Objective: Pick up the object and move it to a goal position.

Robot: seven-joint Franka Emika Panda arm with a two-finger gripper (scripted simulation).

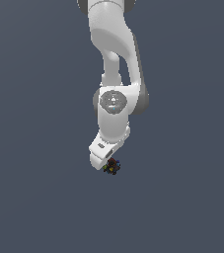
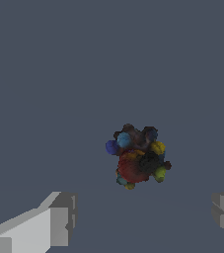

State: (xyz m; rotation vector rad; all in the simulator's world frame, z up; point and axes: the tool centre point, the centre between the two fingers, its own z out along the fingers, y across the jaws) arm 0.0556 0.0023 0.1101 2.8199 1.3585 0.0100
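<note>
A bare simulated scene, not a real room: a flat, uniform slate-grey surface [image 1: 34, 197] fills both views, without walls, furniture or texture, and the white arm [image 1: 114, 64] is rendered in smooth, plain shading.

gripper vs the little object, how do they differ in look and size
Colour: the gripper is plain white and grey, while the object is dark with red-brown, blue and yellow-green specks.
Shape: the gripper's fingers are blocky and flat-faced; the object is a knobbly, irregular lump.
Size: in the exterior view the gripper is clearly bigger than the object.
</note>
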